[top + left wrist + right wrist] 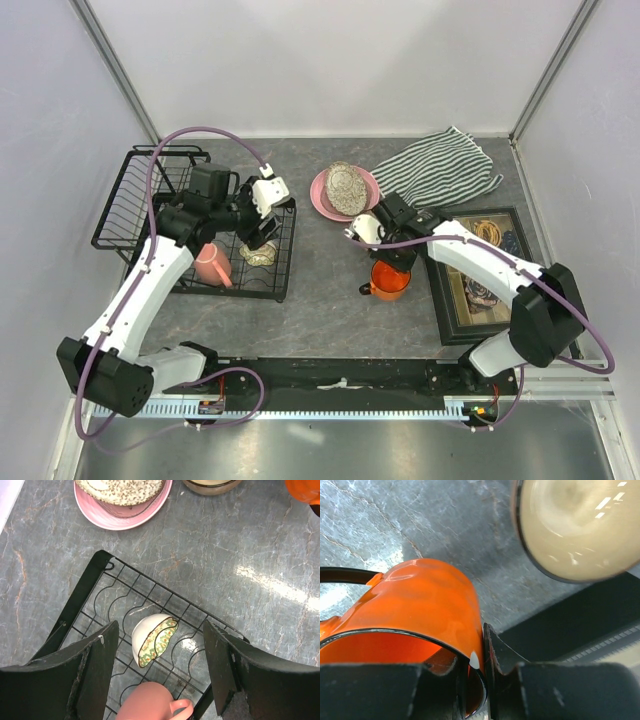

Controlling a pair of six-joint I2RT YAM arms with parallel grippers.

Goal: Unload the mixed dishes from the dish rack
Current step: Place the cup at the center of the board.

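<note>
Left pincer point(160, 625) is spread wide, hanging over the flat tray end of the dish rack point(125, 205). Right beneath it the small floral bowl point(152, 640) is tipped on its edge on the wires, with neither finger touching it. The pink mug point(210, 262) lies on its side in the rack too, just at the bowl's nine o'clock from above. The rack itself sits at nine o'clock on the bench point(320, 300).

Over to the right pincer point(477, 665), pinching the wall of the orange mug point(420, 600), one finger inside and one outside, near bench centre. The tan-brown bowl point(575, 525) sits close at the mug's eleven o'clock. Up at twelve o'clock is the pink round plate point(322, 197), with the small patterned oval dish point(347, 187) resting on it. A striped cloth point(440, 165) lies at one o'clock and a dark compartmented box point(452, 300) at three.
</note>
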